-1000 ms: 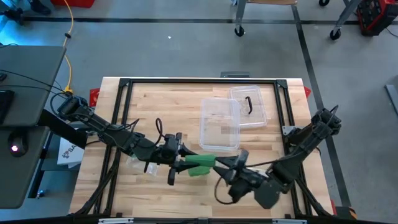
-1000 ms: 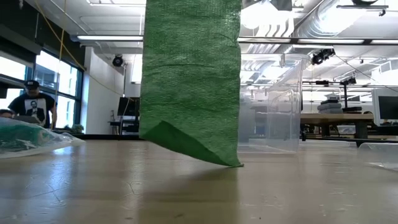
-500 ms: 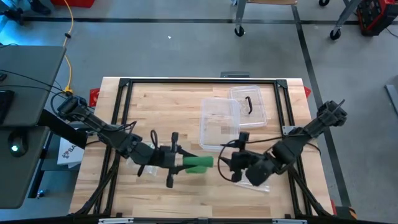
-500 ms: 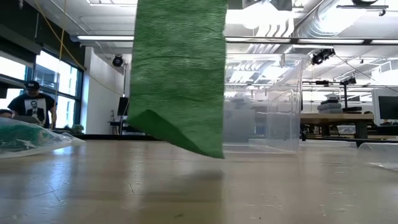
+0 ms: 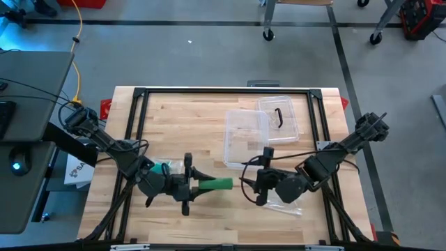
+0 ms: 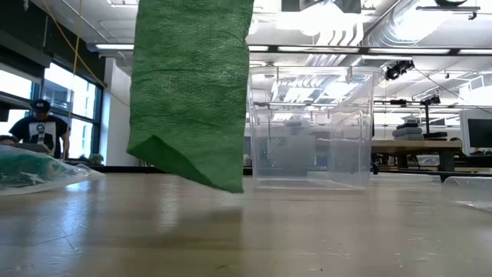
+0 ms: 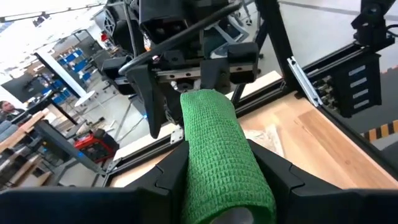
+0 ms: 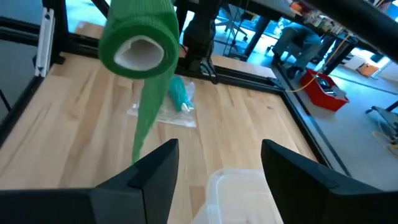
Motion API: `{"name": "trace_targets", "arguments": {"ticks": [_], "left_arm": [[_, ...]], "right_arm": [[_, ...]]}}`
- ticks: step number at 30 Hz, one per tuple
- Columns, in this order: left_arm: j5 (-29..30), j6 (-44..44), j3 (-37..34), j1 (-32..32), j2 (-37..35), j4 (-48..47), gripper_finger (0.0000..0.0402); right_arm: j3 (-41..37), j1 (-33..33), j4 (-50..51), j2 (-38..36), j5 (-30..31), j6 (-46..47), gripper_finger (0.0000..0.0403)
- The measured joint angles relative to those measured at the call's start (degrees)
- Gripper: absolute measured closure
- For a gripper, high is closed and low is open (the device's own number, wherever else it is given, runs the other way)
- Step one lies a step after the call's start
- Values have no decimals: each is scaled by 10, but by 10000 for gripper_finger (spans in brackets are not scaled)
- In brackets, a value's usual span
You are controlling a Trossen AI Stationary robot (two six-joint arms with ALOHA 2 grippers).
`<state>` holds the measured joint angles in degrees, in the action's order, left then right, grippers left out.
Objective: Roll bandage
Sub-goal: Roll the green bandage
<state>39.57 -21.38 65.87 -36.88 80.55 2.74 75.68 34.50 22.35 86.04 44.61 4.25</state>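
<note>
A green bandage roll [image 5: 217,183] with a white core [image 8: 138,53] is held level above the table by my left gripper [image 5: 202,184], which is shut on it. A loose tail [image 6: 192,92] hangs from the roll, its lower corner just above the wood. My right gripper [image 5: 249,183] is open and empty, facing the roll's free end from the right, a short way off; its fingers show in its wrist view [image 8: 217,177]. My left gripper pinches the roll's curved sides [image 7: 205,155] between its two fingers [image 7: 168,171]. The fingers come level from the table's left and lie along the roll. The roll sticks out level toward the table's right, lifted clear, its tail hanging slack below.
A clear plastic box [image 5: 246,139] and its lid [image 5: 279,118] stand behind the grippers. A plastic packet with a green item [image 5: 162,168] lies by the left arm. Another clear packet [image 5: 287,203] lies under the right arm. Bare wood lies along the near edge.
My left gripper has carried the roll toward the table's left edge, away from my right gripper. The hanging tail has gone with it, and its lower corner has lifted off the wood. My right arm has moved slightly down and toward the table's far edge.
</note>
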Motion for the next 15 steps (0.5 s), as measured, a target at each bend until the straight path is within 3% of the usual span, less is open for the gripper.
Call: {"name": "trace_targets", "arguments": {"ticks": [15], "left_arm": [[4,38,0,5,0,0,279]], "right_arm": [[0,38,-58,6,-3,30,182]]}}
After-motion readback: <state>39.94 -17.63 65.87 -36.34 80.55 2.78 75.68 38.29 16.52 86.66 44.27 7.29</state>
